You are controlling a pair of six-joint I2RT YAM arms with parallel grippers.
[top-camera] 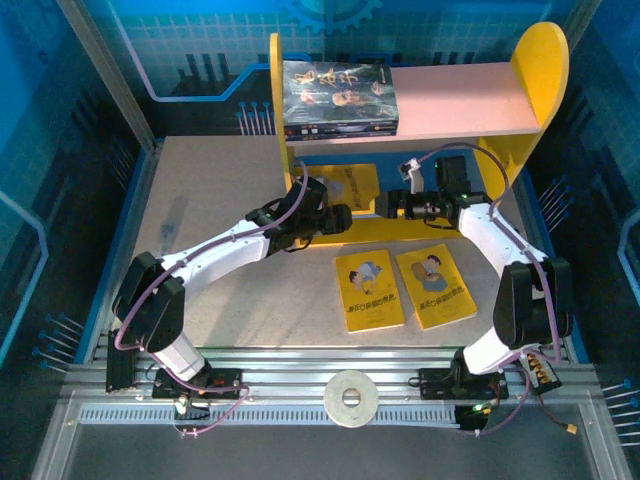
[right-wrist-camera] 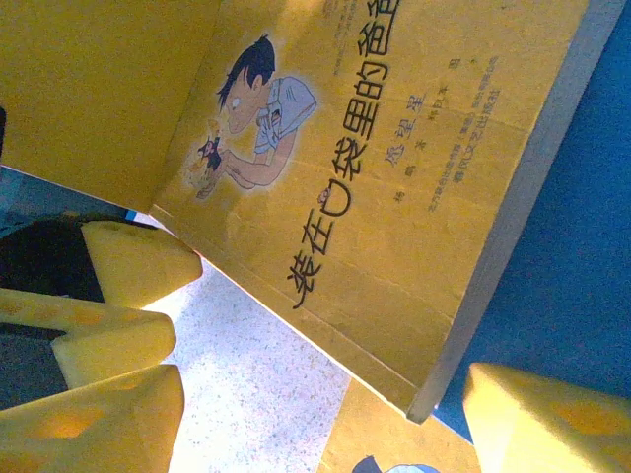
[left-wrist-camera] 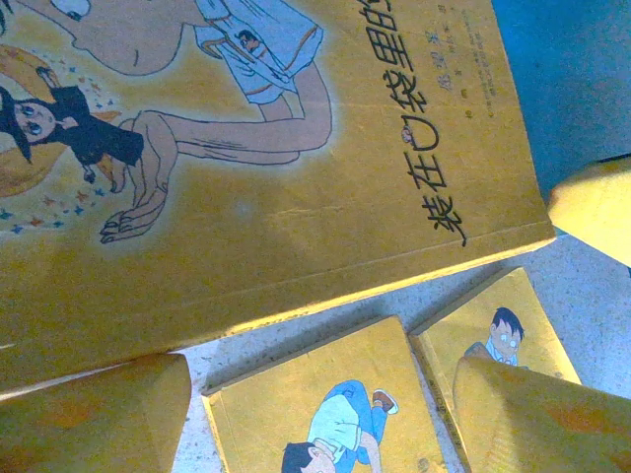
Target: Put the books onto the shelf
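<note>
The shelf (top-camera: 460, 100) stands at the back of the table, with a stack of dark books (top-camera: 340, 95) on the left of its pink upper board. A yellow book (top-camera: 355, 183) (left-wrist-camera: 276, 197) (right-wrist-camera: 394, 168) lies on the blue lower board (right-wrist-camera: 577, 246), its near edge sticking out over the table. My left gripper (top-camera: 345, 220) (left-wrist-camera: 320, 379) and right gripper (top-camera: 385, 205) (right-wrist-camera: 325, 384) meet at that near edge, both open with nothing between the fingers. Two more yellow books (top-camera: 368, 290) (top-camera: 435, 285) lie flat on the table in front.
The shelf's yellow side panels (top-camera: 540, 70) flank the lower board where both arms reach in. A white tape roll (top-camera: 351, 398) sits on the front rail between the arm bases. Blue walls close in the table on both sides.
</note>
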